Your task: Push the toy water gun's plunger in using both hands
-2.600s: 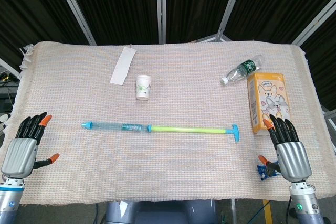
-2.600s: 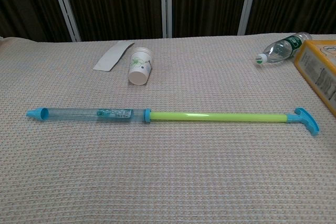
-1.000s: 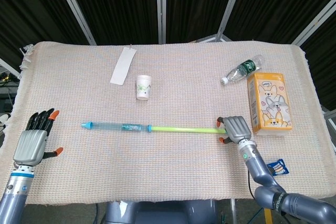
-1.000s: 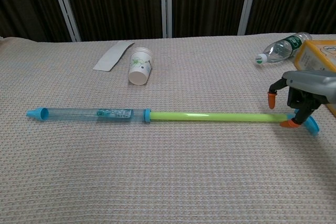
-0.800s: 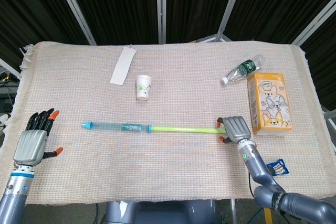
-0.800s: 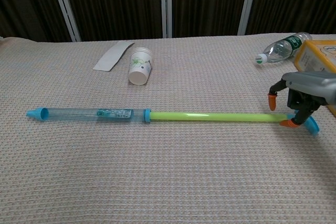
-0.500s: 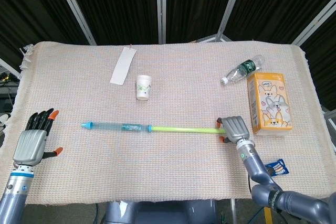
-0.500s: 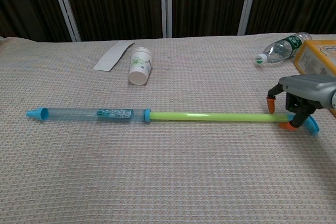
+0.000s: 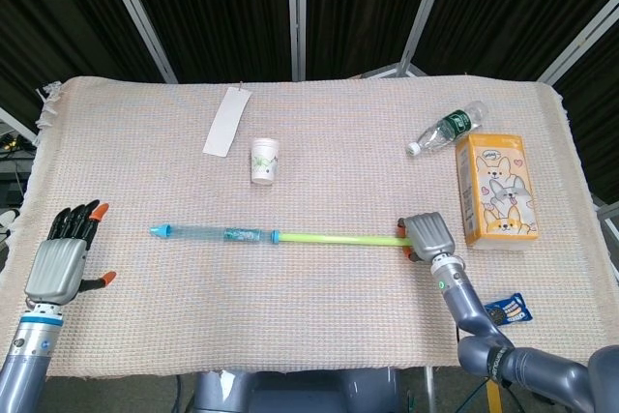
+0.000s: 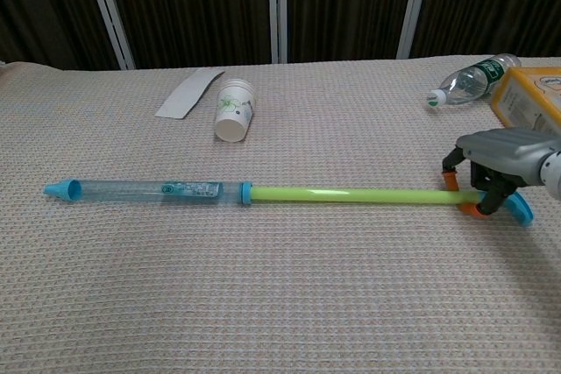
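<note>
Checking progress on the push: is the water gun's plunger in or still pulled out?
Out. The yellow-green plunger rod lies fully exposed beyond the clear barrel, with the right hand at its handle end.

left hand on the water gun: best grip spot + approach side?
Judging by its pose, grip the clear barrel near its blue nozzle end, coming from above with fingers across its width. The water gun lies flat, left to right, on the cloth; the left hand waits open near that end. The right hand is already around the green plunger rod by the handle.
</note>
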You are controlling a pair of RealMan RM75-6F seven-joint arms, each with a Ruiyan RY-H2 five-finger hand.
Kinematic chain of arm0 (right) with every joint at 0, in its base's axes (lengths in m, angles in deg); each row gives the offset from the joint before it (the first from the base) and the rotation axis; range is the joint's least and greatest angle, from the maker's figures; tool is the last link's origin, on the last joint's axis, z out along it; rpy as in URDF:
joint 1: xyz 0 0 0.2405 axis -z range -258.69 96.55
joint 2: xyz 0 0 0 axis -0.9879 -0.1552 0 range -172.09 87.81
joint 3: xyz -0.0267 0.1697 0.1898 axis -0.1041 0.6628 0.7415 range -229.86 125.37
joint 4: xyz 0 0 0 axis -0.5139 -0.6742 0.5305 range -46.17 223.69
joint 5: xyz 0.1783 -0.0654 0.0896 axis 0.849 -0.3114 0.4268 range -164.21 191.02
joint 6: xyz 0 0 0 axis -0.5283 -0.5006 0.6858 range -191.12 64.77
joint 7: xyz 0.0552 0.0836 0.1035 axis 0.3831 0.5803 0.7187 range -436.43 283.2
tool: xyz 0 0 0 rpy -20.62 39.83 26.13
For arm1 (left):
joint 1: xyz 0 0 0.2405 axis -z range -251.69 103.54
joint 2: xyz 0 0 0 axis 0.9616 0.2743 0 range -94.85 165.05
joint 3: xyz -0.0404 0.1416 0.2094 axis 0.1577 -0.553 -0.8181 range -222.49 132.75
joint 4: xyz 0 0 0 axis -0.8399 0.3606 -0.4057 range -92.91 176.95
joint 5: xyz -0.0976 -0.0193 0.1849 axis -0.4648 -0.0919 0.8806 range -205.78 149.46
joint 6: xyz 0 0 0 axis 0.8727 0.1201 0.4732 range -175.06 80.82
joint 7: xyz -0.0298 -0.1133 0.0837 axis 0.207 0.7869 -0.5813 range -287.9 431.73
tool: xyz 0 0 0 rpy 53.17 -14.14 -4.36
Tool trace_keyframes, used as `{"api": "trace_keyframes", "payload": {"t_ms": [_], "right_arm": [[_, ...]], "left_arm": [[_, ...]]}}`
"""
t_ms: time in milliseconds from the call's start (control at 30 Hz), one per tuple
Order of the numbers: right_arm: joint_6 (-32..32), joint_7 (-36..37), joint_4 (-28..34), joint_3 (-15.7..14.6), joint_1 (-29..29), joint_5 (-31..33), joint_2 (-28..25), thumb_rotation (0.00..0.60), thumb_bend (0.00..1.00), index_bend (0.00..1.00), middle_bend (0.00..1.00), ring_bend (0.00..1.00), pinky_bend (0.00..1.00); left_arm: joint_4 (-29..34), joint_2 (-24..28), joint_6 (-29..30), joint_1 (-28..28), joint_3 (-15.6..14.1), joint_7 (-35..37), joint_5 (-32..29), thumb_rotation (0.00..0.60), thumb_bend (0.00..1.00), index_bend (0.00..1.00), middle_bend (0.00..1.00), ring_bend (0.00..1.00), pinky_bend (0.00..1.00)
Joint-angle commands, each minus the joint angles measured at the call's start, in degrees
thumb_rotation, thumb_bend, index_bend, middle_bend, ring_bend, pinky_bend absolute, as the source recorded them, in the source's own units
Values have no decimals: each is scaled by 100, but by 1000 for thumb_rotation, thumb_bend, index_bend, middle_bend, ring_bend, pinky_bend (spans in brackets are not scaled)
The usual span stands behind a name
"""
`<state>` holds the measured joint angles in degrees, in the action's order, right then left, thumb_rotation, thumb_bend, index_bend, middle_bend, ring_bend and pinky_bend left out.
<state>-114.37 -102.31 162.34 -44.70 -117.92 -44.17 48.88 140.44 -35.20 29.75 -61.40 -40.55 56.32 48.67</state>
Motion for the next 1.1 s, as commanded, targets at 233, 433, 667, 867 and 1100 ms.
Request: {"api": "trace_keyframes", "payload": {"t_ms": [233, 433, 667, 867, 1100], "right_arm": [[-19, 60, 199, 52, 26, 139, -103, 600, 401, 637, 1000, 1000, 1000], [-107, -108, 421, 86, -3, 275, -207, 600, 449, 646, 1000, 1000, 1000], [-159, -270, 560, 88, -38, 431, -262, 600, 460, 648, 1000, 1000, 1000], [-177, -326, 588, 77, -71, 508, -285, 600, 461, 648, 1000, 1000, 1000], [-203, -303, 577, 80, -84, 553, -309, 600, 466, 648, 1000, 1000, 1000]], "left_arm": [[-402, -335, -285, 338, 193, 272, 86, 600, 0, 71, 595, 502, 420], [-807, -663, -1037, 890, 328, 395, 14, 600, 11, 302, 912, 845, 984], [-1280, -1049, -1783, 1464, 476, 304, -240, 600, 108, 374, 938, 864, 1000], [-1728, -1426, -2370, 1858, 557, 81, -756, 600, 131, 391, 948, 877, 1000], [-2227, -1777, -2690, 2079, 605, 170, -1134, 600, 185, 408, 948, 877, 1000]]}}
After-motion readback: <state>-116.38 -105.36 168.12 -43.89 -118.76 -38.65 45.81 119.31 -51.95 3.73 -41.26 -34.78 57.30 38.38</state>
